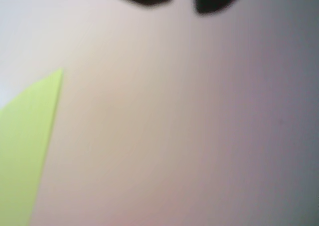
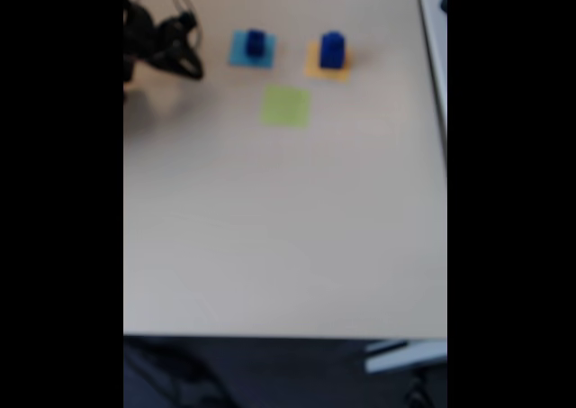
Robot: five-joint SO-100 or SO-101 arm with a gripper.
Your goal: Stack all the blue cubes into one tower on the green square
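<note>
Spreading wide and bare below the coloured patches in the fixed view, the beige tabletop [image 2: 288, 237] leaves much open room down to its near edge; its right edge runs beside a pale strip, and the patches sit close to the far edge. The green square [image 2: 286, 106] lies flat, its sides roughly parallel to the table edges, nothing on it. Just beyond it, one blue cube [image 2: 256, 41] stands on a light-blue square [image 2: 249, 55], and another blue cube [image 2: 331, 49] stands upright on an orange-yellow square [image 2: 326, 68]; blur hides whether either is a single cube. The black arm [image 2: 160, 43] sits at the far left, apart from all three patches. In the wrist view, the gripper [image 1: 183, 1] shows two dark fingertips with a narrow gap, holding nothing, above bare table, a corner of the green square [image 1: 25, 146] at lower left.
</note>
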